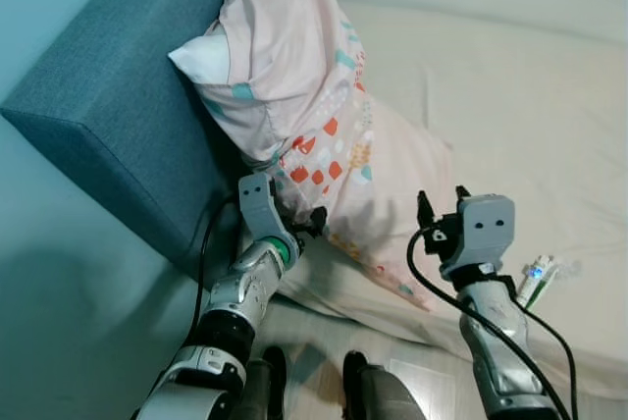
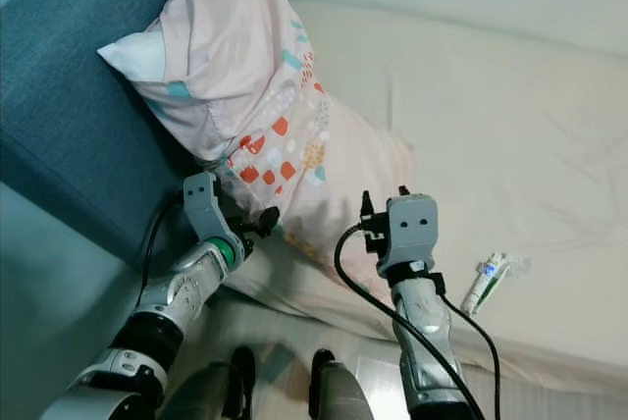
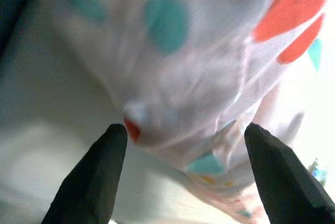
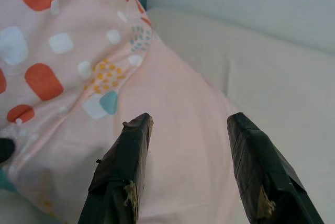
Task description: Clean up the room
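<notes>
The pillow [image 1: 314,135] stood propped at the head corner of the bed [image 1: 510,116], its upper half leaning on the headboard [image 1: 128,96] and its lower end resting on the sheet near the front edge. Judged from this position, the pillow placement was nearly done; squaring it against the headboard and clearing a small tube [image 1: 538,276] that lay on the sheet near the front edge appeared to remain. The left gripper [image 3: 183,140] was about midway along the pillow's near long edge, fingers wide open on either side of a bunched fold of the case, gripping nothing. The right gripper [image 4: 191,145] hovered above the pillow's lower end, also wide open and empty. The pillow was soft and full, in a pale pink case printed with orange, teal and white patches; the case was wrinkled and slack at the corners. The sheet was cream and lightly creased.
</notes>
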Controlling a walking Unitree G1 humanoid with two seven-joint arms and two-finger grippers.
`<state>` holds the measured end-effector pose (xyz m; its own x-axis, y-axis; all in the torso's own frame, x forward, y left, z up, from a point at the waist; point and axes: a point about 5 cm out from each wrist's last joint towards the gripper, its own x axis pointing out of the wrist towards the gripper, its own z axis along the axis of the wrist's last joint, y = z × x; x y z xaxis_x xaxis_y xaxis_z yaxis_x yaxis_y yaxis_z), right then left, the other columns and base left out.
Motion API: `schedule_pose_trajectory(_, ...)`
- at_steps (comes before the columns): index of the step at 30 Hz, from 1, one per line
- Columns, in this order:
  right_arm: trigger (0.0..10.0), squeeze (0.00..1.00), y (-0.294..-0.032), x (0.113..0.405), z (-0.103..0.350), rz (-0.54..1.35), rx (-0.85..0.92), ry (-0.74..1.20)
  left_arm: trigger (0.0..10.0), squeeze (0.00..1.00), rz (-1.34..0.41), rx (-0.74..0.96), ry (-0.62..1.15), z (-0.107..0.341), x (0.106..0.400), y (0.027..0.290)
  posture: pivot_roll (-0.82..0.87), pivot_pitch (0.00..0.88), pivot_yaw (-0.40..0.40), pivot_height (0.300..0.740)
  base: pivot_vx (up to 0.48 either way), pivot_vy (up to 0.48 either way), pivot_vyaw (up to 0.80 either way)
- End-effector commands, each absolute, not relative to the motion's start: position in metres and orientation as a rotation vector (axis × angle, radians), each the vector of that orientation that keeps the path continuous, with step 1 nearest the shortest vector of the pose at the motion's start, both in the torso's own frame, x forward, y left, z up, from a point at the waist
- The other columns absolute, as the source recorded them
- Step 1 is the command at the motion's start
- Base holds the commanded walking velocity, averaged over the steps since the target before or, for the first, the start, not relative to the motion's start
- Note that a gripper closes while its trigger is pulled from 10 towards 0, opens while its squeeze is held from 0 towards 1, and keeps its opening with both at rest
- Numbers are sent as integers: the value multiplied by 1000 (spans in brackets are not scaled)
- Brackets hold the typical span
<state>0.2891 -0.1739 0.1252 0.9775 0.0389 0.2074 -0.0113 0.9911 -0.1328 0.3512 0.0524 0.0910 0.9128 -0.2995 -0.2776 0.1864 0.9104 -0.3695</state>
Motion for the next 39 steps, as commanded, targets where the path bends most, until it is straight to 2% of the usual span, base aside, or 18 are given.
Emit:
schedule_pose_trajectory(1,10000,0,-174,286,120,31,-134,-186,10000,0,-327,-342,328,99,345,11,-159,295,86,740,0,0,0)
schedule_pose_trajectory(6,10000,0,-174,283,121,27,-136,-185,10000,0,-274,-280,329,104,350,3,-175,301,96,740,0,0,0)
schedule_pose_trajectory(10,10000,0,-174,279,120,18,-134,-182,10000,0,-339,-307,329,110,346,-18,-192,304,107,740,0,0,0)
schedule_pose_trajectory(14,10000,0,-173,279,119,17,-134,-181,10000,0,-345,-312,330,111,345,-22,-192,304,107,740,0,0,0)
schedule_pose_trajectory(15,10000,0,-173,278,119,15,-134,-180,4745,0,-334,-330,332,112,344,-25,-201,304,110,740,0,0,0)
schedule_pose_trajectory(16,10000,0,-174,278,120,13,-134,-181,0,0,-318,-386,343,115,344,-28,-208,303,112,740,0,0,0)
schedule_pose_trajectory(19,10000,0,-174,277,120,10,-135,-180,0,0,-306,-440,354,118,345,-32,-208,303,112,740,0,0,0)
schedule_pose_trajectory(20,10000,0,-177,276,120,4,-138,-178,0,0,-305,-524,351,126,347,-37,-207,295,112,740,0,0,0)
schedule_pose_trajectory(32,10000,0,-180,278,123,-8,-144,-184,0,0,-308,-518,256,138,354,-32,-195,285,109,740,0,0,0)
schedule_pose_trajectory(36,10000,0,-183,279,122,-6,-172,-179,0,0,-438,-384,92,155,356,-31,-175,285,108,740,0,0,0)
schedule_pose_trajectory(38,10000,0,-184,279,123,-9,-168,-181,0,0,-547,-234,-103,170,351,-27,-161,284,104,740,0,0,0)
schedule_pose_trajectory(39,10000,0,-184,279,123,-9,-168,-181,0,0,-547,-234,-103,170,351,-27,-161,284,104,740,0,0,0)
